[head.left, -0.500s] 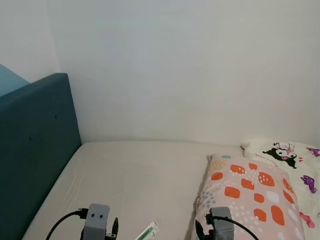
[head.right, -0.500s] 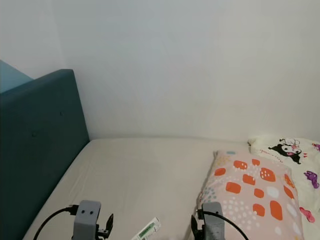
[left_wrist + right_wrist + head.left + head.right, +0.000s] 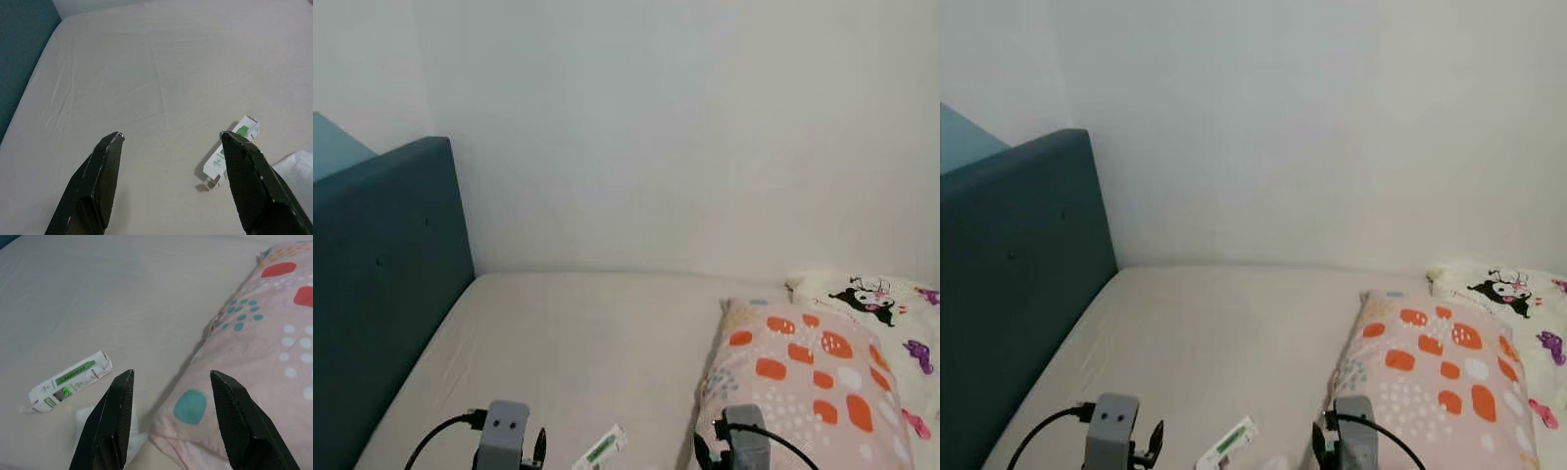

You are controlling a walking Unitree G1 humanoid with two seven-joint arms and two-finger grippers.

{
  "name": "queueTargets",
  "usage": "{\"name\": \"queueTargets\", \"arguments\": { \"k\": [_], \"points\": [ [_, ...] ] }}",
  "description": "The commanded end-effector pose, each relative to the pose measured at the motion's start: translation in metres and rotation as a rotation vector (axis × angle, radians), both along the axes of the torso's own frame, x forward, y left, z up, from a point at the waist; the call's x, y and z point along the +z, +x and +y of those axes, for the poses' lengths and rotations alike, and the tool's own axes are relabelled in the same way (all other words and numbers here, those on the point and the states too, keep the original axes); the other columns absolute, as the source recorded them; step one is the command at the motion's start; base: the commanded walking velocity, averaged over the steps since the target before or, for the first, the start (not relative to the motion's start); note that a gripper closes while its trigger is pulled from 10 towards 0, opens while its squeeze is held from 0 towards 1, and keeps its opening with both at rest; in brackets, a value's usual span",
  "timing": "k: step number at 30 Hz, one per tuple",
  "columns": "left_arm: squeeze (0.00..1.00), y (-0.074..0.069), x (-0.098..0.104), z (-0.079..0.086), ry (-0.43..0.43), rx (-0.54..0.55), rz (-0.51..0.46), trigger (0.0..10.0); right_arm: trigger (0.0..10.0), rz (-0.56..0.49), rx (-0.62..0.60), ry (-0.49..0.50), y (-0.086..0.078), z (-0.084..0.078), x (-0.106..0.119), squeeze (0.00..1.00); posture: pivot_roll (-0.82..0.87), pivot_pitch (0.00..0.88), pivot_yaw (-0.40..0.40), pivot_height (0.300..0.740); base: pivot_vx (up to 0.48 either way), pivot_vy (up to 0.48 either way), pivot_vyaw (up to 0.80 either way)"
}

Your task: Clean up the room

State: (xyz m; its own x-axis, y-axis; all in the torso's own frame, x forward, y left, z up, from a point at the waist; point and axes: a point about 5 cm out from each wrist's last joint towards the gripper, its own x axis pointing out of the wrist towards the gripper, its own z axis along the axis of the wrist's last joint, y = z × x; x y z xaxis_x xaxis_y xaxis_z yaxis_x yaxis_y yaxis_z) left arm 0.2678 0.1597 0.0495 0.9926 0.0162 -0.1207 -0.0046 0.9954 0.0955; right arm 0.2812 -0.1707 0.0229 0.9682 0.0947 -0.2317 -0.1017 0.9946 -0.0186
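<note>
- Carton (image 3: pixel 603 449), small, white and green, lies on the beige bed (image 3: pixel 578 333) in the head view, between the two wrists, with a pillow (image 3: pixel 803 382) to the right.
- Left wrist view: left gripper (image 3: pixel 171 139) hovers with fingers wide apart; the carton (image 3: pixel 230 154) sits just beside the far finger.
- Right wrist view: right gripper (image 3: pixel 171 374) also spread, one finger over the pillow edge, carton (image 3: pixel 71 380) beyond the other, white tissue (image 3: pixel 105 428) beneath.
- Best approach, likely: centre one gripper over the carton, then lower and close across its narrow side.
</note>
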Motion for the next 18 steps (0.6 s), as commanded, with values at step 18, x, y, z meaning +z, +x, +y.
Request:
{"name": "queueTargets", "arguments": {
  "k": [18],
  "points": [
    [0.00,-0.0033,-0.0012,-0.0057,0.006,-0.065,0.010,10.0,10.0,0.026,0.021,0.025,-0.0025,0.0041,-0.0032,0.00,0.03,0.079,-0.052,0.631,0.000,0.000,0.00]
  ]
}}
